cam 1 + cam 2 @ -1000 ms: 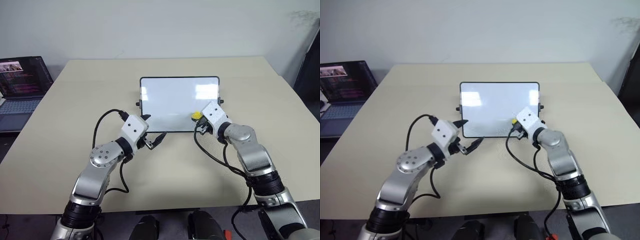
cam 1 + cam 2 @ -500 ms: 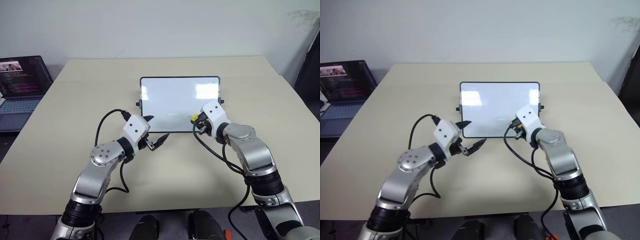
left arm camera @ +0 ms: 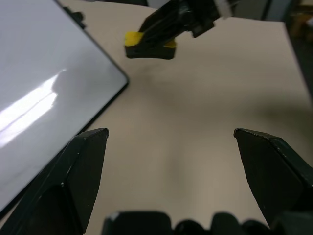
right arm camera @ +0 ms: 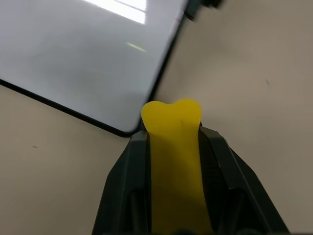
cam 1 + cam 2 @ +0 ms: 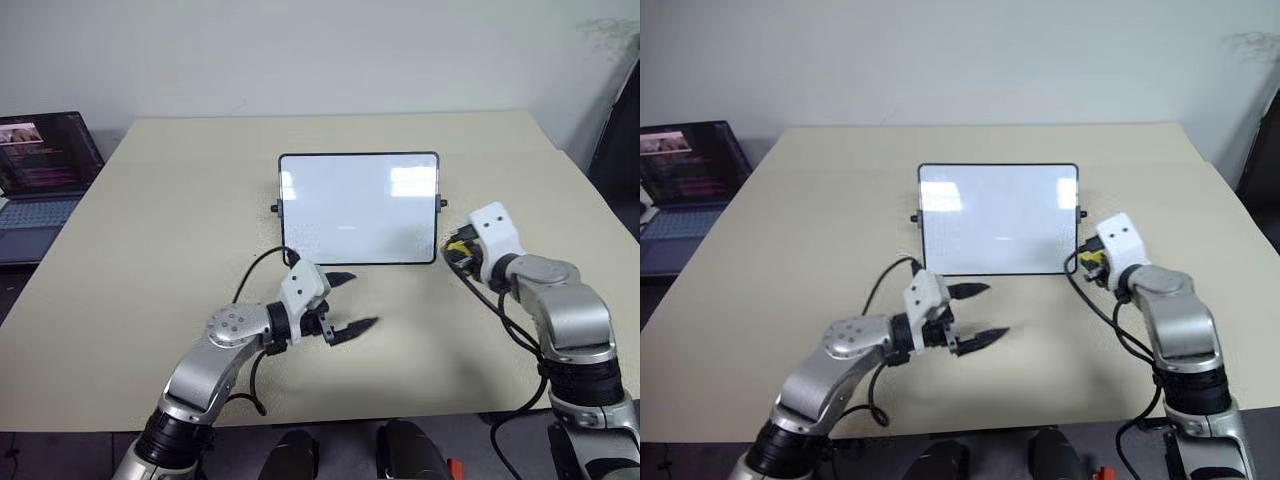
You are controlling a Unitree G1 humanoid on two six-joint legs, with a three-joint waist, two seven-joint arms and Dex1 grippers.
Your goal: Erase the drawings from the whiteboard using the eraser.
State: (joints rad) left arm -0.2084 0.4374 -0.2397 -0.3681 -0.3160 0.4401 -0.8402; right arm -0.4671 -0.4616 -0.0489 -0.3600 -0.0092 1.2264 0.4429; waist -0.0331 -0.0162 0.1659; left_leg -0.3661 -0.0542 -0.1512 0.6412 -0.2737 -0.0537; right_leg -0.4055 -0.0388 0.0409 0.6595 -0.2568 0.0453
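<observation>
Clamping yellow eraser point(image 4: 172, 161) in right gripper point(image 5: 1092, 262), just beside whiteboard point(image 5: 358, 208) corner. Hovering left gripper point(image 5: 347, 302) over desk point(image 5: 180, 220), fingers spread, grasping nothing.

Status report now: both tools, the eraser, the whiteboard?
Left tool open, empty. Right tool shut on eraser, off the whiteboard. Board looks clean. Nothing in the way.

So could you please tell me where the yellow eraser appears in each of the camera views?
Left eye view: the eraser is beside the whiteboard's lower right corner, in the right claw.
Right eye view: the same spot, off the board's lower right corner.
Left wrist view: upper middle, pinched in black fingers above the table.
Right wrist view: lower centre, between the claw's fingers.
Shared landmark: the whiteboard's rounded black-framed corner.
</observation>
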